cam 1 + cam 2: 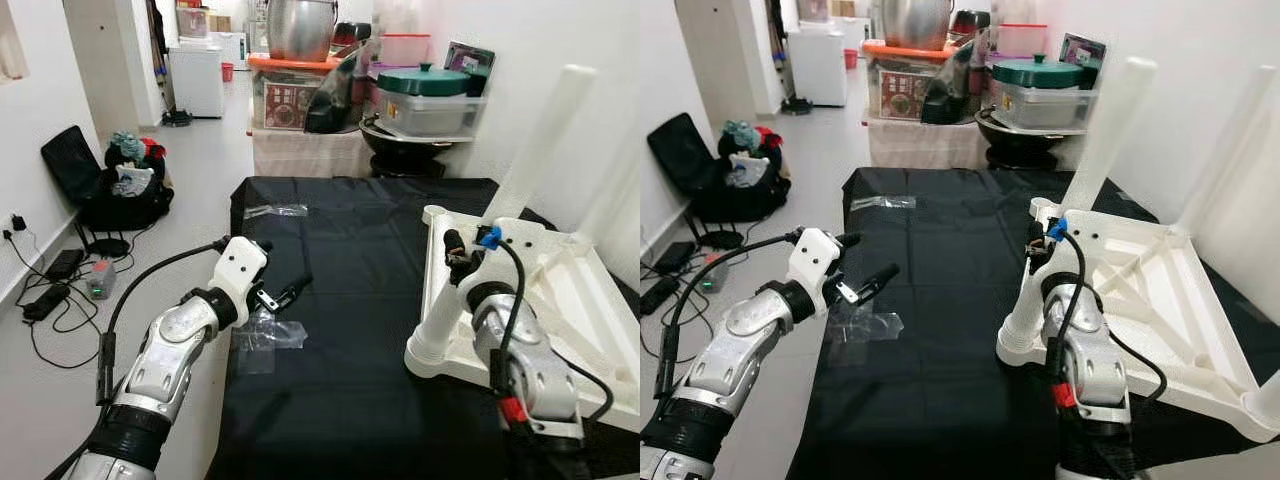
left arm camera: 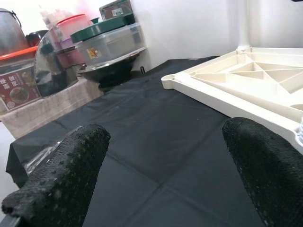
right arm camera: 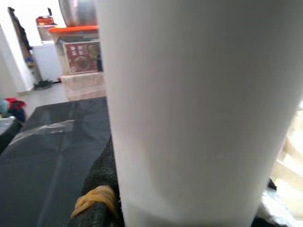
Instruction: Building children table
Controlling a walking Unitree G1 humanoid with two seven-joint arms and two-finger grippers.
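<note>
black cloth-covered counter (image 1: 350, 330) carries all | cream ribbed plastic children's tabletop (image 1: 1160, 290) lies upside down at its right: stiff, likely light, smooth | white tubular leg (image 1: 1035, 300) at near corner: slick, best gripped low | right hand (image 1: 462, 262) clamped on it | left hand (image 1: 285, 292) spread apart over crinkled clear tape

Head views overlook the black cloth (image 1: 350, 330); wrist views sit close.
</note>
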